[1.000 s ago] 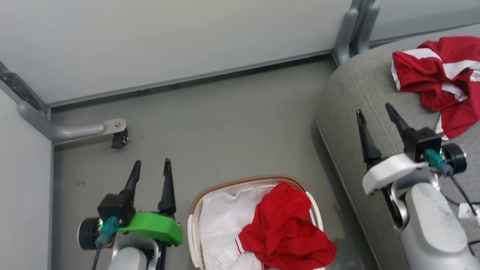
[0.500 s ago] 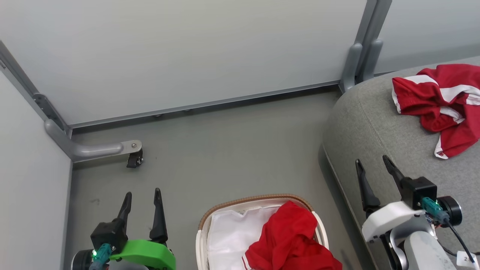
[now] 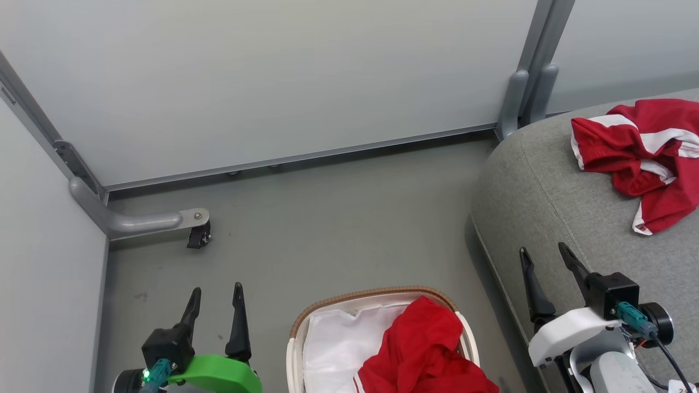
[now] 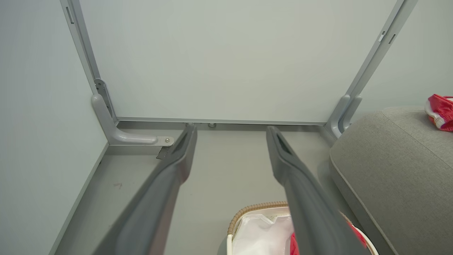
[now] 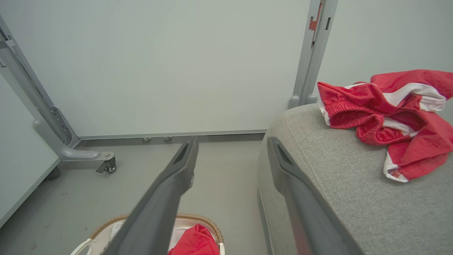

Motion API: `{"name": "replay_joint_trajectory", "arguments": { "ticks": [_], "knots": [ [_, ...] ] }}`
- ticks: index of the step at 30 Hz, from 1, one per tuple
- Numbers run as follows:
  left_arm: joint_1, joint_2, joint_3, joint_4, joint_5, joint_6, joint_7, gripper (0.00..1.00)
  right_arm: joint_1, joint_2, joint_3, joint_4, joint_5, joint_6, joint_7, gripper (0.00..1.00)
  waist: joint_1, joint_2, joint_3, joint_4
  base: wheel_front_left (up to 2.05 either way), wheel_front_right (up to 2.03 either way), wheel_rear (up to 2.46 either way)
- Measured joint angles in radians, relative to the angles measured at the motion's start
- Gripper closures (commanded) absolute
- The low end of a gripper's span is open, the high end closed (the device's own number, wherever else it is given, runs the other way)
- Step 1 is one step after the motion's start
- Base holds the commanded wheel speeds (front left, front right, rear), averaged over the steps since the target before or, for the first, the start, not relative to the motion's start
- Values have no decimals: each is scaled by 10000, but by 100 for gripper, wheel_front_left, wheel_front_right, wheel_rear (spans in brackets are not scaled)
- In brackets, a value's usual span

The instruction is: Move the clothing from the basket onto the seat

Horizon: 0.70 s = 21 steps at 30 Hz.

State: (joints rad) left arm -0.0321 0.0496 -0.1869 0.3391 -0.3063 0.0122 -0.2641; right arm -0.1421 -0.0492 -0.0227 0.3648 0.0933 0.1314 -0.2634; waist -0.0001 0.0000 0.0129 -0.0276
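Up ahead and to the right of the right claw [image 3: 543,249], one red garment [image 3: 639,147] lay crumpled on the sofa [image 3: 546,185], with nothing touching it. Compared with a second earlier, that claw had pulled back toward the robot along the sofa's edge, so it sat further from the garment than before. It was spread wide with nothing in it. Worth noting the whole head view shifted too, so the camera moved. The sofa and basket hadn't, far as I could tell, but the claw dropped back more than the scene did. The left claw [image 3: 216,287] had eased back a little as well, also wide open and empty, hanging over bare floor [image 3: 327,218].

Between the two claws, a bit nearer the robot than their tips, the basket [image 3: 349,297] held the other red garment [image 3: 423,344], heaped against its right side on the white liner [image 3: 333,344]. So my read: half the job was done, the drop-off finished, and the arm was clearing out. Next up would probably be reaching down for the one in the basket, and either claw looked free to do it.
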Motion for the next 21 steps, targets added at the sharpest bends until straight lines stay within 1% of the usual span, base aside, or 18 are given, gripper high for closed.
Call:
{"name": "replay_joint_trajectory", "arguments": {
  "ticks": [21],
  "knots": [
    [-35,0,-163,40,-10,-29,0,0,-3,0,109,-107,-67,0,0,0,0,0,27,-111,0,0,0]
  ]
}}
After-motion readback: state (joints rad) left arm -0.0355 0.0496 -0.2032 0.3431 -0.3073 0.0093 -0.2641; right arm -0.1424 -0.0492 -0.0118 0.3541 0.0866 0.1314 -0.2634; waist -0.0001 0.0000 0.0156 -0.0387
